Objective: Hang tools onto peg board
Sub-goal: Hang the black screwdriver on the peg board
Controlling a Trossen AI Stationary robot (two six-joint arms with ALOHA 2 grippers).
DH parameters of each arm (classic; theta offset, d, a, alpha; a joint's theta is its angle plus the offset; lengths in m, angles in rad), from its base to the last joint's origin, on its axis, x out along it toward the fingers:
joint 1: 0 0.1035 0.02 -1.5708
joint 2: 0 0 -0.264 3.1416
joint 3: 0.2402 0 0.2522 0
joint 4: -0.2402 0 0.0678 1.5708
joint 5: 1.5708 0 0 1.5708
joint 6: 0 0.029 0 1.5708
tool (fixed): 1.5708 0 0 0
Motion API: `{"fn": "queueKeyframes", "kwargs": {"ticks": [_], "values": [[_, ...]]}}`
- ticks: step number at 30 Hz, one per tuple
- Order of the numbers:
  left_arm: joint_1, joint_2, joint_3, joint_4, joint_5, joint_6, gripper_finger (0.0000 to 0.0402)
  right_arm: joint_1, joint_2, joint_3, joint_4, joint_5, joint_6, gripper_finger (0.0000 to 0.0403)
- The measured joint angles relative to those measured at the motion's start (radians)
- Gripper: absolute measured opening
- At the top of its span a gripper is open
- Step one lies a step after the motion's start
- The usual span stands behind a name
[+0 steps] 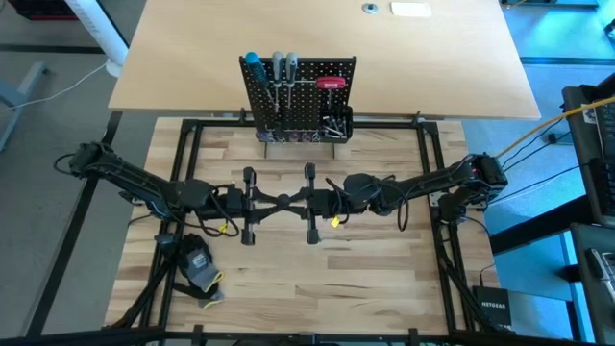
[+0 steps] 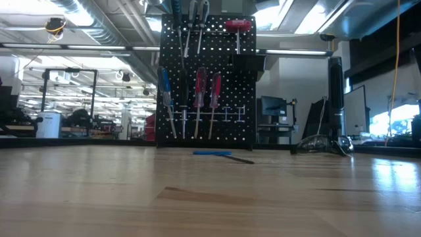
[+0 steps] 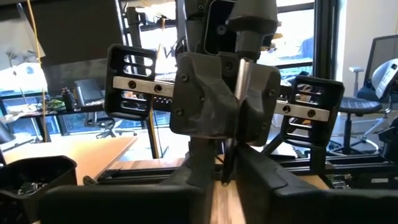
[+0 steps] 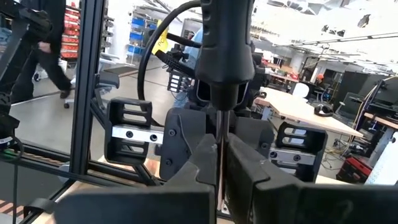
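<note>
Low view only: blue T-handle hex key lying before peg board (image 2: 206,79).

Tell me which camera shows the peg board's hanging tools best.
The low view: it faces the peg board front-on, its tools hanging in plain sight. The high view sees only the upper tools from above; the wrist views miss the board.

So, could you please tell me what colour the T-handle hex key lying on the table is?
Blue handle; the T-handle hex key shows best in the low view.

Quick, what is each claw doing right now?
Left claw: at a thin metal shaft; cannot tell whether it is gripping it or letting go.
Right claw: closed on the thin shaft of a black-handled screwdriver.
</note>
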State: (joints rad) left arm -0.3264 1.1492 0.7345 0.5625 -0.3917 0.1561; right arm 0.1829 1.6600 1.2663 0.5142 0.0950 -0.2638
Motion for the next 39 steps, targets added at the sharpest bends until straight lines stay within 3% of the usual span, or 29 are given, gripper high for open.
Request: {"fn": "queueKeyframes", "kwargs": {"ticks": [6,11,21,27,32,39], "values": [[-0.001,-0.018,0.0,-0.036,-0.003,-0.015,0.0121,0.003,-0.004,0.0,-0.012,0.029,-0.002,0.0017],[-0.003,-0.114,0.0,-0.186,0.007,-0.033,0.0153,0.014,-0.046,-0.001,-0.054,0.114,-0.004,0.0015],[-0.001,-0.318,0.0,-0.646,-0.063,-0.23,0.0145,0.009,-0.089,0.001,-0.112,0.453,-0.061,0.0016],[-0.001,-0.342,0.0,-0.871,-0.089,-0.345,0.0144,-0.121,-0.088,0.013,-0.122,0.433,0.043,0.0015],[0.001,-0.337,-0.001,-1.028,-0.177,-0.43,0.0143,-0.23,-0.076,0.013,-0.108,0.43,0.152,0.0015],[0.001,-0.338,-0.007,-1.07,-0.214,-0.448,0.0143,-0.343,-0.023,0.013,-0.084,0.459,0.263,0.0015]]}}
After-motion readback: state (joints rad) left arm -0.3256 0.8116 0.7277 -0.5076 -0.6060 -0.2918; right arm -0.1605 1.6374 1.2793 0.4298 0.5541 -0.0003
